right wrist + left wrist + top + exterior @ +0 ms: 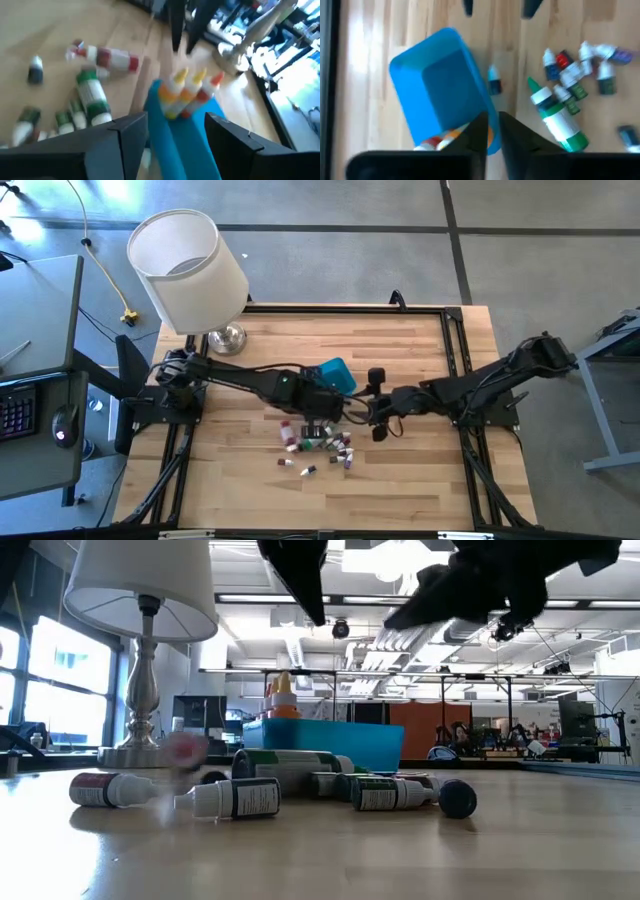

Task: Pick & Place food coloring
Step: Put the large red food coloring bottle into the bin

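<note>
Food coloring bottles (318,448) lying scattered on a wooden table (420,360), clustered near its middle toward the front edge, seen from above. Behind that, from largest to smallest: a white-shaded table lamp (190,270) on a silver base at the back left corner; two dark arms reaching in from either side and meeting above the middle; a teal-blue rectangular bin (336,375) between them, just behind the scattered bottles.

Left gripper (492,131) above the bin's edge, fingers nearly shut, holding nothing visible. Right gripper (175,125) with fingers half open in the air near the bin, not clamped on it. Inside the bin, a few orange bottles with yellow and red tips (189,92), standing close together at one end.

From table height, several small bottles on their sides in front of the bin: one red with a white cap (110,789), one dark with a white cap (230,799), a green-labelled one with a white cap (405,794). Largest among the loose ones, a green tube with a white collar (559,119).
</note>
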{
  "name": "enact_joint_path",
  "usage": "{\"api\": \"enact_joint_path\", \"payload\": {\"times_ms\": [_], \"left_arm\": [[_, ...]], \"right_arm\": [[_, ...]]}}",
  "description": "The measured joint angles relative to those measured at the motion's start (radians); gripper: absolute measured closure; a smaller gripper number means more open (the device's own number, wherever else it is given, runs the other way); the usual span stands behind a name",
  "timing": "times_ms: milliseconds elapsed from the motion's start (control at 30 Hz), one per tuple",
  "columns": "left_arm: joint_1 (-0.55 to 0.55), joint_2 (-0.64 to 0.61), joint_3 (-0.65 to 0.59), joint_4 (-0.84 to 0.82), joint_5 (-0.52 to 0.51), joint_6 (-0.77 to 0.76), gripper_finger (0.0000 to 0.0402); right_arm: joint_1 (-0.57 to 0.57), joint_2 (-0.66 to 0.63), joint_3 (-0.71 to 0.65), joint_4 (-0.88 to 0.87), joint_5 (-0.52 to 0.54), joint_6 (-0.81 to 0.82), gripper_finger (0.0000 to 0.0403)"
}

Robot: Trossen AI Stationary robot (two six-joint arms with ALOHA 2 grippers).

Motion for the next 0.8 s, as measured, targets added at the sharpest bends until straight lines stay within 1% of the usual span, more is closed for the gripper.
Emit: {"api": "enact_joint_path", "payload": {"times_ms": [33, 100, 200, 267, 333, 467, 567, 633, 700, 800], "left_arm": [[-0.001, 0.0, 0.0, 0.001, 0.009, -0.02, 0.0382], [-0.008, -0.01, -0.001, -0.013, 0.026, -0.066, 0.0396], [-0.023, -0.023, 0.001, -0.038, 0.006, -0.087, 0.0384], [-0.036, -0.031, -0.001, -0.086, 0.007, -0.099, 0.0368], [-0.05, -0.036, 0.001, -0.114, 0.028, -0.141, 0.0348], [-0.089, -0.034, -0.001, -0.275, 0.126, -0.213, 0.03], [-0.124, -0.035, -0.02, -0.336, 0.201, -0.247, 0.0261], [-0.147, -0.034, -0.047, -0.336, 0.227, -0.234, 0.024], [-0.168, -0.034, -0.08, -0.336, 0.225, -0.184, 0.0224], [-0.196, -0.034, -0.142, -0.33, 0.224, -0.101, 0.0217]], "right_arm": [[-0.003, 0.0, 0.0, -0.012, -0.029, 0.011, 0.0211], [-0.007, -0.002, 0.0, -0.017, -0.107, 0.057, 0.021], [0.002, 0.009, 0.001, 0.022, -0.243, 0.079, 0.021], [0.016, 0.023, 0.001, 0.034, -0.281, 0.064, 0.021], [0.03, 0.035, 0.001, 0.045, -0.273, 0.043, 0.021], [0.038, 0.044, 0.001, 0.034, -0.245, 0.052, 0.021], [0.038, 0.044, 0.001, 0.03, -0.243, 0.076, 0.021], [0.038, 0.044, 0.001, 0.029, -0.243, 0.085, 0.021], [0.038, 0.044, 0.001, 0.028, -0.243, 0.096, 0.021], [0.038, 0.044, 0.001, 0.028, -0.243, 0.101, 0.021]]}}
